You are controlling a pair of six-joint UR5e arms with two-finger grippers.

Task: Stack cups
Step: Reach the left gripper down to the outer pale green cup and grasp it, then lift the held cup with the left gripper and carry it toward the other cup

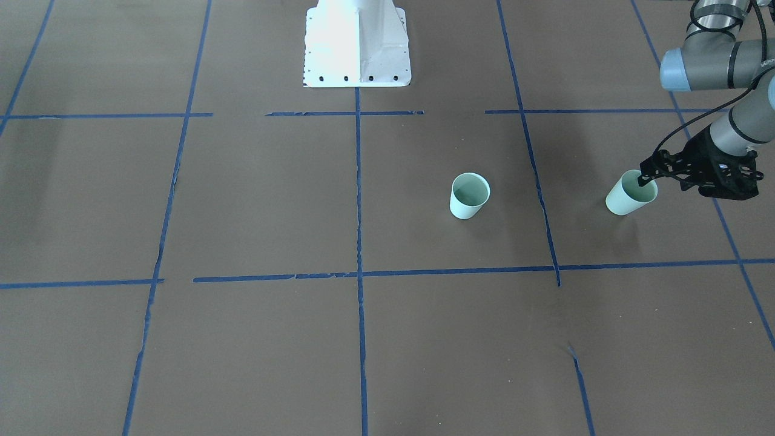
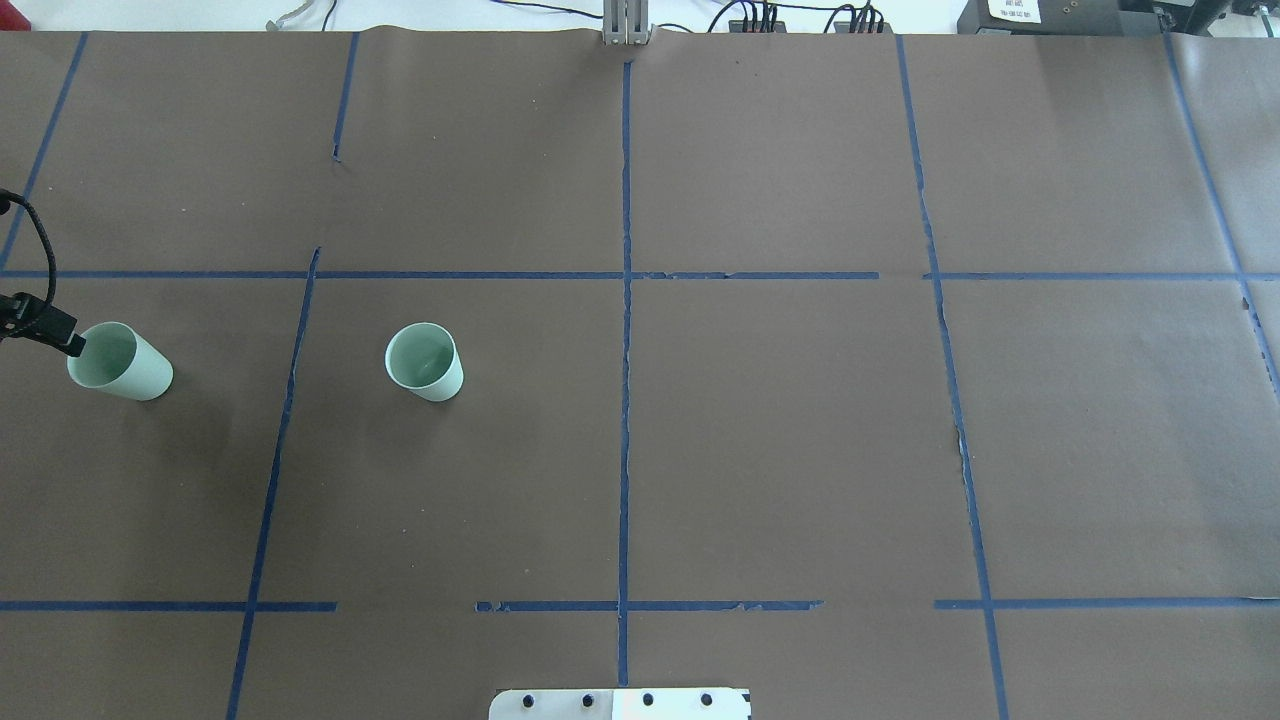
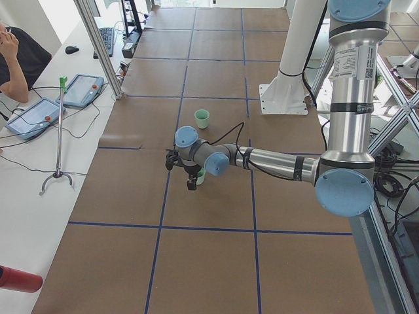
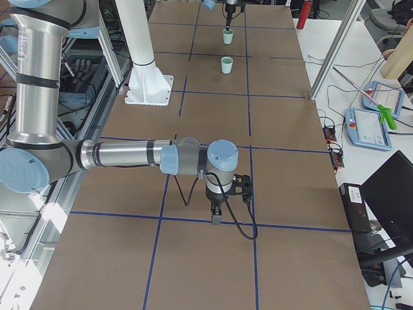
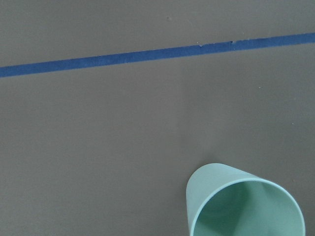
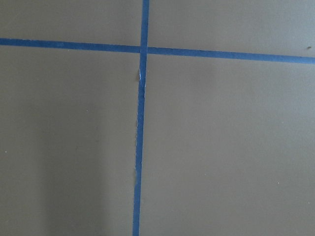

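Nearest the left wrist camera stands the outer cup [image 5: 246,209], small, pale mint-green, tapered and handleless, seemingly plastic. It is upright at the robot's left end of the brown paper-covered tabletop [image 2: 800,450].

The left tool [image 1: 649,179] sits at this cup's rim on its left side. One fingertip appears to reach inside the mouth; the tool is open, not yet clamped on the wall.

An identical inner cup [image 2: 424,362] stands upright, mouth up, well apart to the right and level with the first.

Judgement: the next move is closing the left tool on the outer cup's wall, then a lift and a straight carry rightward, then lowering along the vertical axis.

The left arm is much nearer. The right tool [image 4: 215,218] hangs well apart over the right half, and it is open and empty.
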